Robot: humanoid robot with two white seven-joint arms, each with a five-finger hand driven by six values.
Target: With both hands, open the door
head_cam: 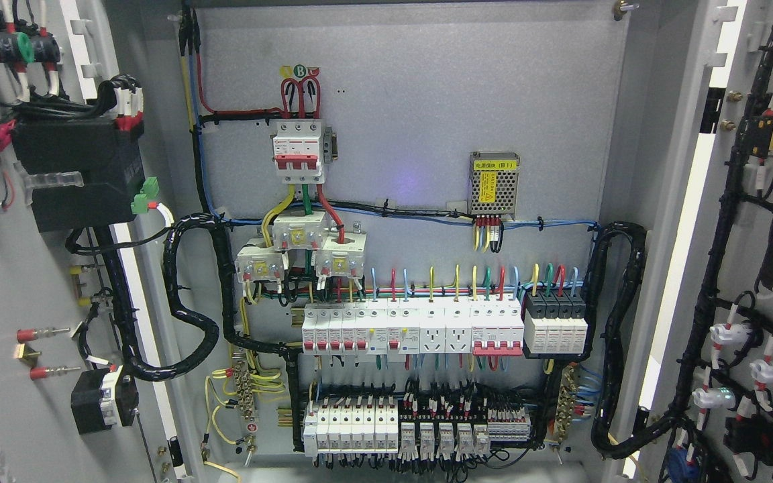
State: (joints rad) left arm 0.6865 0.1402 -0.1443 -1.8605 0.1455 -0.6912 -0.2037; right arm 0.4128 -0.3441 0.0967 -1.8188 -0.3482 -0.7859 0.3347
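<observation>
With neither robot hand in view, we risk the left door (17, 282) or right door (762, 268) swinging back and snagging the looped cable harness (192, 295).

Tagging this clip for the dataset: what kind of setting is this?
Most likely an industrial or utility setting: the view looks into an open electrical distribution cabinet. Telling signs: rows of circuit breakers, a mesh-cased power supply, and wired-up doors swung open, left door and right door. No robot hands in view.
</observation>
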